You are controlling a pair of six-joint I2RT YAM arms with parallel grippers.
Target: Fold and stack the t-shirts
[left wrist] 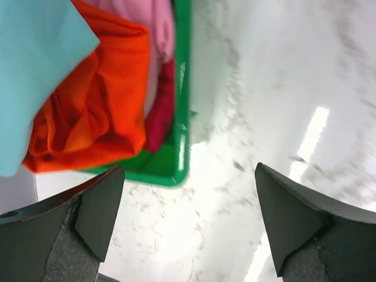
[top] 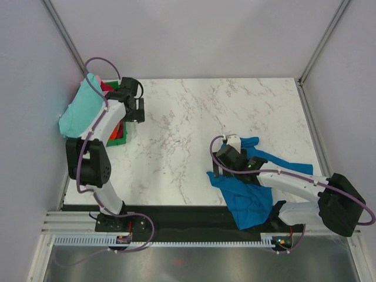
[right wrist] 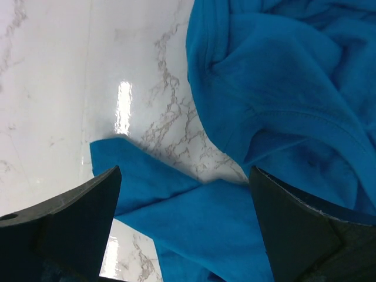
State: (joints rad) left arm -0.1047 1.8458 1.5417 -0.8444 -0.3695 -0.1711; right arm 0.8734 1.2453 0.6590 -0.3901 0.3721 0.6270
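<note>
A bright blue t-shirt (top: 252,197) lies crumpled on the marble table near the front right. My right gripper (top: 218,158) hovers open over its left edge. In the right wrist view blue cloth (right wrist: 276,88) runs under the right gripper (right wrist: 185,223), with nothing between the fingers. My left gripper (top: 134,108) stands open beside the green basket (top: 120,140) at the far left, empty. The left wrist view shows bare marble under the left gripper (left wrist: 188,229). The basket (left wrist: 179,141) holds an orange-red shirt (left wrist: 100,100), a pink one (left wrist: 155,23) and a magenta one (left wrist: 161,111). A mint-green shirt (left wrist: 35,59) lies on top.
The mint-green shirt (top: 82,108) hangs over the basket's left side toward the left wall. White walls close in the marble table (top: 188,123) on the left, back and right. A black strip with the arm bases runs along the near edge.
</note>
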